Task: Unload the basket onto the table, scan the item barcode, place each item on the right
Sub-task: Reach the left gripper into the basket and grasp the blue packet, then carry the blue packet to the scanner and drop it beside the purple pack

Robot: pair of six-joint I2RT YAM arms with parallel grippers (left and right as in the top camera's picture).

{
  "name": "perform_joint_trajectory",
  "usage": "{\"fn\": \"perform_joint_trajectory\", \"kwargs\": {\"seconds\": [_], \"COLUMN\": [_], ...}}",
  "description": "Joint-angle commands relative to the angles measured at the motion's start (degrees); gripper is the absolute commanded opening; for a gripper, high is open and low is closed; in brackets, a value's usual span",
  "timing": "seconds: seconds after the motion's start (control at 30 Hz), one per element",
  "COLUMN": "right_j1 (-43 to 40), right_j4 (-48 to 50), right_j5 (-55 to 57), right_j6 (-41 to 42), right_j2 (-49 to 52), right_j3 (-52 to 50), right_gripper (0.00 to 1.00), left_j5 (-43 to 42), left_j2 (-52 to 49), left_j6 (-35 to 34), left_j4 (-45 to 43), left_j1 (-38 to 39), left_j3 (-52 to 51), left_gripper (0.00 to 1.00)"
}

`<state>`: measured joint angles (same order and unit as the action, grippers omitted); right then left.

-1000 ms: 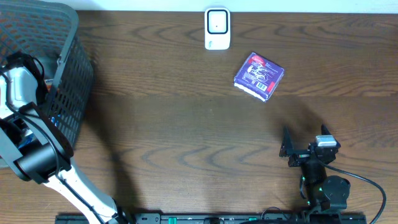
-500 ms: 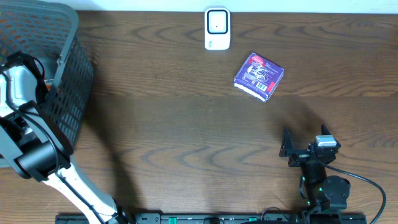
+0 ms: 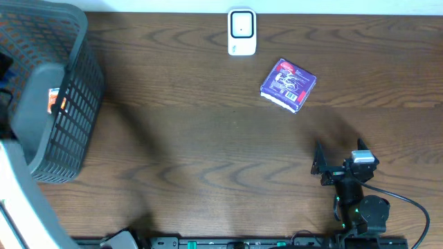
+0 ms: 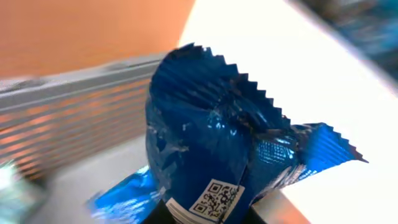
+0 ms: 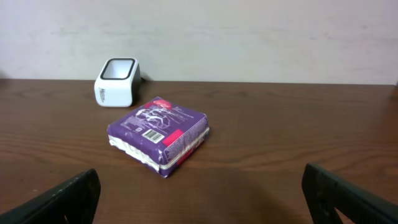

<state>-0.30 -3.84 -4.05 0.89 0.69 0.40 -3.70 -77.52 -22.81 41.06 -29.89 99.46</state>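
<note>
Now the left tool (image 4: 210, 215) is clamped on a blue packet (image 4: 211, 137) by the basket (image 3: 76, 104). The right tool (image 5: 202, 196) is held above the surface (image 3: 208, 138), fingers apart, facing a purple pack (image 5: 158, 134).

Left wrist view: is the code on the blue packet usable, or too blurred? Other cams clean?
Left wrist: blue packet fairly sharp, its QR code distinct; basket wall behind motion-blurred, upper right blown out white. Right wrist: sharp, evenly lit, purple pack and scanner crisp. Overhead: table sharp, soft shadows; left arm a blurred grey mass at the left edge.
</note>
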Motion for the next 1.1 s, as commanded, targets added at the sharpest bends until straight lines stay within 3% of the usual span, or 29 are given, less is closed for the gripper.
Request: {"fn": "perform_joint_trajectory", "kwargs": {"seconds": [0.0,0.3,0.37,0.5,0.8,1.0,1.07], "right_j1": [0.39,0.39,0.39,0.39,0.39,0.39,0.39], "right_j4": [-0.24,-0.22,-0.24,-0.24,-0.22,-0.24,-0.24], "right_j5": [0.09,0.09,0.11,0.09,0.09,0.11,0.11], "right_j6": [0.79,0.79,0.79,0.79,0.79,0.79,0.79], "right_j2": [-0.31,-0.31,-0.31,-0.31,-0.31,-0.31,-0.31], "right_j3": [-0.09,-0.09,-0.09,-0.09,-0.09,-0.09,-0.09], "right_gripper": [0.99,0.99,0.99,0.99,0.99,0.99,0.99], "left_j5": [-14.93,-12.59,-4.9,4.85,7.82,7.67,5.75], "left_j2": [3.34,1.66,-3.69,-11.85,-32.96,-42.21,-44.22], "left_j6": [-2.8,2.01,1.99,0.98,-18.95,-30.56,-31.12], "left_j4": [-2.91,-5.51,-2.21,2.71,5.77,-1.25,-5.16], "left_j1": [6.38,35.69,43.47,49.75,58.16,62.03,62.55], "left_j3": [0.26,-0.09,-0.39,-0.42,-0.42,-0.42,-0.42], "left_gripper": [0.07,0.07,0.07,0.07,0.07,0.08,0.08]}}
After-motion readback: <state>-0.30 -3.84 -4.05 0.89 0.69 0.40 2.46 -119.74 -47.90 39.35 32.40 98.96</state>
